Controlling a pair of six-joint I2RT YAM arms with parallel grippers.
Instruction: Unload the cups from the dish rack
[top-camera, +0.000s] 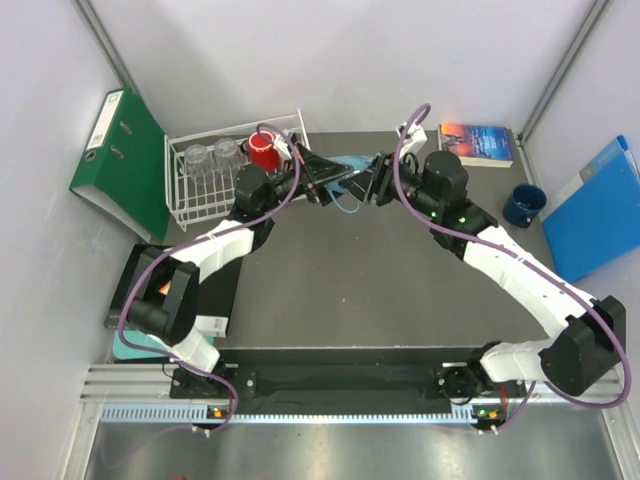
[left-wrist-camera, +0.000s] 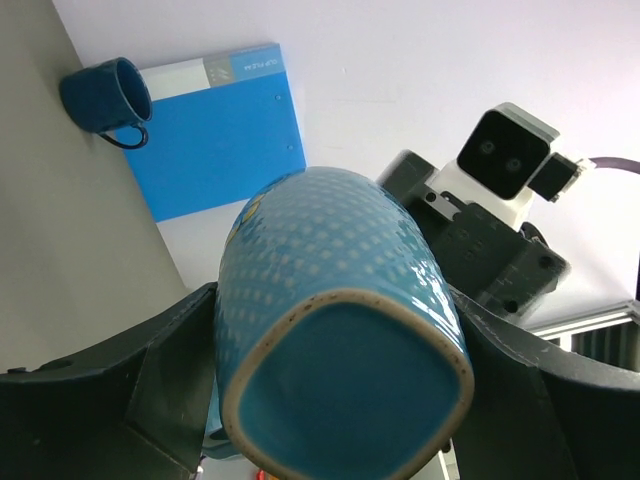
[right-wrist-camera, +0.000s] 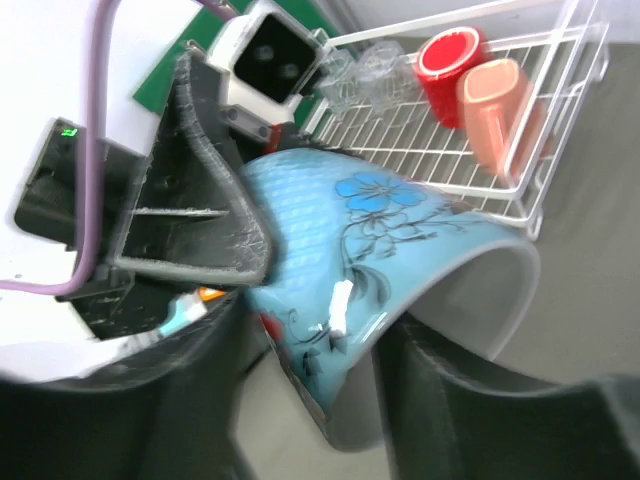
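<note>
Left pincer, clamped on the light blue mug: its two dark fingers press the mug's sides, and the base faces the wrist camera. The mug hangs on its side in the air above the middle of the desk, just right of the dish rack and clear of it.

Right pincer, meeting the left one from the opposite side: its fingers stand either side of the mug's open rim. They are still closing and only bracket it for now.

In the rack: a red mug, an orange mug beside it, and two glass tumblers. On the desk at the far right: a dark blue mug, near a blue folder.

Step in hand, as it appears: a mid-air handover of the light blue mug from left arm to right, with most of the rack not yet unloaded.

The next move likely calls for a firm right-hand grip on the rim before the left fingers let go. The glaze looks slick and the mug lies tilted, so a loose hold could let it slip. After that, a set-down upright near the dark blue mug seems sensible.
</note>
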